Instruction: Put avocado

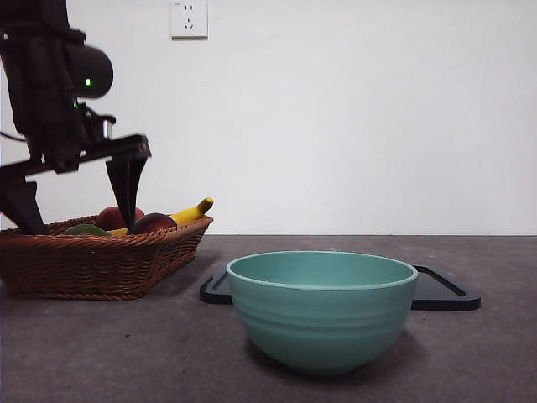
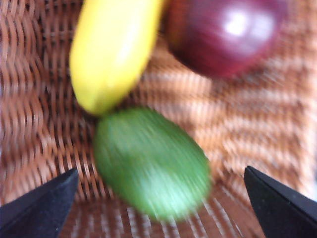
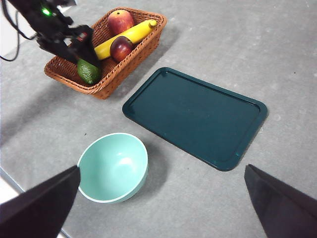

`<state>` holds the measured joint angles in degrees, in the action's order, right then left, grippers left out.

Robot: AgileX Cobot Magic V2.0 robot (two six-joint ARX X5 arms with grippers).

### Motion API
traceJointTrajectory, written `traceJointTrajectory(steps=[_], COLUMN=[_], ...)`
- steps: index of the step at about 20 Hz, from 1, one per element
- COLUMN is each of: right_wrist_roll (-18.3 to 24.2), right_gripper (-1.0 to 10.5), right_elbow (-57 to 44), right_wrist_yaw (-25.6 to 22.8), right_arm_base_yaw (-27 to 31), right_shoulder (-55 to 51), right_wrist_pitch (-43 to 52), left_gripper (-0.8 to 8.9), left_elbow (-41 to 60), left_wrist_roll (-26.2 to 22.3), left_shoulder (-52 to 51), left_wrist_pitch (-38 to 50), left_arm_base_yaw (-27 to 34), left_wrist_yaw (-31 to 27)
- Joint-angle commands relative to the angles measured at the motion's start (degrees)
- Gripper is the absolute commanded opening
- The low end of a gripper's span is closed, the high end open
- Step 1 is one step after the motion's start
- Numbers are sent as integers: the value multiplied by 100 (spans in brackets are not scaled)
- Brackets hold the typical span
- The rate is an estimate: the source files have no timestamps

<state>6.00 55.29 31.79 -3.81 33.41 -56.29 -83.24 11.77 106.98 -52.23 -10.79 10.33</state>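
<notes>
The avocado (image 2: 151, 163) is dull green and lies on the floor of the wicker basket (image 2: 247, 114). It also shows in the right wrist view (image 3: 88, 72) and peeks over the basket rim in the front view (image 1: 84, 229). My left gripper (image 2: 161, 171) is open, with one jaw on each side of the avocado and a gap to each. In the front view the left gripper (image 1: 74, 206) reaches down into the basket (image 1: 101, 260) at the left. My right gripper (image 3: 162, 168) is open and empty, high above the table.
A banana (image 2: 111, 44), a dark reddish-purple fruit (image 2: 225, 32) and a red apple (image 3: 120, 21) share the basket. A teal bowl (image 1: 321, 306) stands in front. A dark green tray (image 3: 195, 116) lies behind it.
</notes>
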Motion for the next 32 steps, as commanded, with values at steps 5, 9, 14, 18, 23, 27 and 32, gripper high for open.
traceJointTrajectory(steps=[5,9,14,18,23,27,32], right_wrist_roll=[26,24,24,22,22,20,0], right_gripper=[686,686,686,686,686,686,686], right_elbow=[96,96,96,96,96,96,96], right_wrist_yaw=[20,20,17,17,17,20,20], right_arm_base_yaw=[-20,-20,-20,-20,-20,-20,-20], right_shoulder=[15,15,15,15,15,15,15], right_wrist_pitch=[50,50,52,52,52,52,52], left_gripper=[746,706,285,271,270,268,384], left_elbow=[-146,-146,-146,-219,-1038,-1615,-1703], left_wrist_roll=[138,140,138,136,4,-83,-120], left_shoulder=[501,612,621,621,619,619,686], left_wrist_pitch=[435,402,382,315,-358,-710,-1375], left_arm_base_yaw=[2,24,24,24,22,22,-15], left_wrist_yaw=[-33,-33,-24,50,90,85,87])
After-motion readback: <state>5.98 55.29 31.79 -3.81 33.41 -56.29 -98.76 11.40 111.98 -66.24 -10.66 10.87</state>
